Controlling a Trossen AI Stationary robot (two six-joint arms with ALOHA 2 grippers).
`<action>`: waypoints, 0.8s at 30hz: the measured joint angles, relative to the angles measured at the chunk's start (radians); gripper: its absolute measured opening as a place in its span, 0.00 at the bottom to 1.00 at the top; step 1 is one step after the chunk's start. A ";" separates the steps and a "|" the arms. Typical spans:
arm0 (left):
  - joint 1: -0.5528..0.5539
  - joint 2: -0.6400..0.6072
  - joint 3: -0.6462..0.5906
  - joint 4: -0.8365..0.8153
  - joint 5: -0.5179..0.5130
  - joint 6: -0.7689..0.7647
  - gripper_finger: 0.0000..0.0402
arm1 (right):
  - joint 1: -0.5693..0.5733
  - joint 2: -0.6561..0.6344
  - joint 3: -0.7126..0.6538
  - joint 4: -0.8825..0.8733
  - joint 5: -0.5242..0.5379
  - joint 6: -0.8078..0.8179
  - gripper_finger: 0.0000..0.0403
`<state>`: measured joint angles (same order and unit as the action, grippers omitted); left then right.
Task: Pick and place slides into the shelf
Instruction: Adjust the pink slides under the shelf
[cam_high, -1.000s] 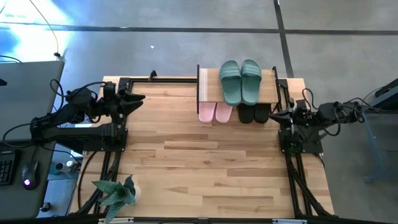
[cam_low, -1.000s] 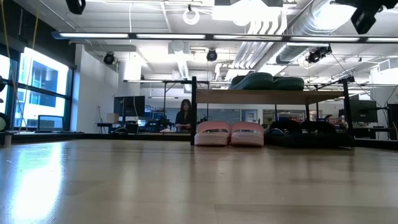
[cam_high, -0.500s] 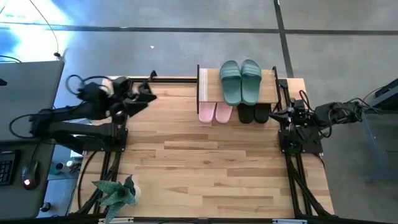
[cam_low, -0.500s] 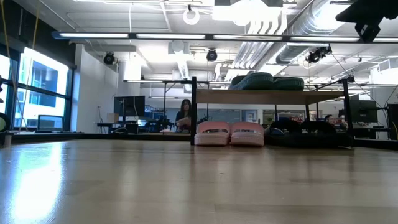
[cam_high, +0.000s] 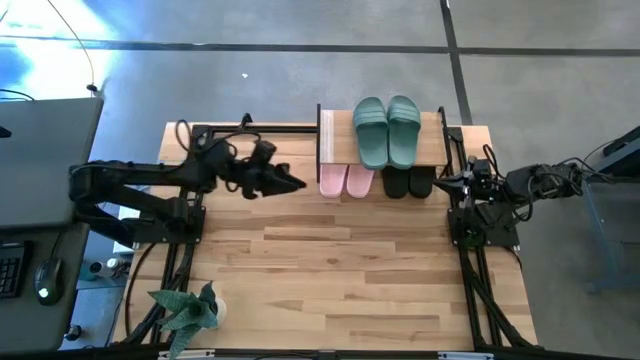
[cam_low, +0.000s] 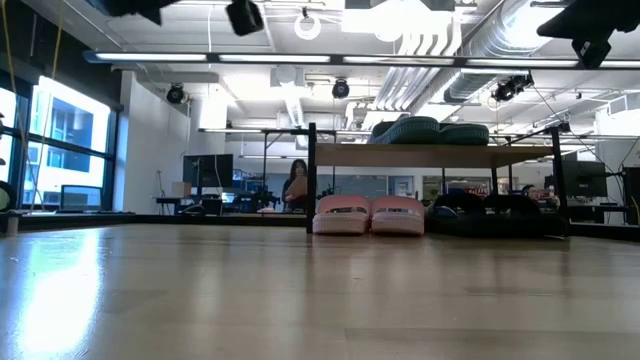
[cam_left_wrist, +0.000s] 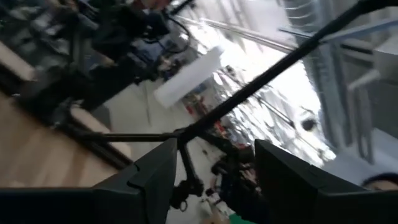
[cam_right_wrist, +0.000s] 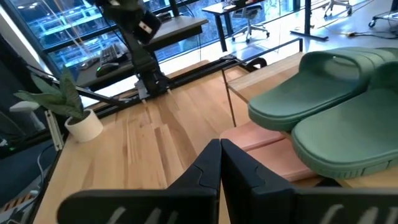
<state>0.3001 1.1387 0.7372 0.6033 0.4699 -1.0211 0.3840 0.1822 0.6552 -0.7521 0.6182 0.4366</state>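
Note:
All slides are at the shelf (cam_high: 335, 135). The sage green pair (cam_high: 387, 130) lies on its top board. The pink pair (cam_high: 345, 180) and the black pair (cam_high: 408, 182) stand side by side on the lower level, their ends poking out toward the near edge. My left gripper (cam_high: 295, 184) is open and hovers in the air just left of the pink pair, pointing at the shelf. My right gripper (cam_high: 447, 181) is shut and empty beside the shelf's right end, near the black pair. In its wrist view the green slides (cam_right_wrist: 336, 93) loom close.
A small potted plant (cam_high: 190, 310) stands at the table's near left corner. The wide wooden tabletop (cam_high: 330, 260) stretches in front of the shelf. Both arm bases sit on the table's left and right edges. A person shows far off in the room (cam_low: 296, 185).
My left arm has swung out from the table's left edge and stretched to the right, carrying its gripper across the far part of the table toward the shelf, close to the pink pair. The slides have stayed in place.

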 joint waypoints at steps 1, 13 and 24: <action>-0.006 0.023 0.000 0.043 0.012 -0.002 0.49 | 0.000 0.000 0.000 0.000 0.004 0.000 0.00; -0.167 0.141 0.401 -0.773 -0.345 0.546 0.12 | 0.000 0.000 0.000 0.000 0.018 0.011 0.00; -0.271 0.394 0.592 -1.273 -0.712 0.677 0.02 | 0.000 0.000 0.000 -0.011 0.028 0.011 0.00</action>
<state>0.0292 1.5328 1.3289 -0.6701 -0.2423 -0.3443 0.3841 0.1818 0.6552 -0.7634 0.6466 0.4475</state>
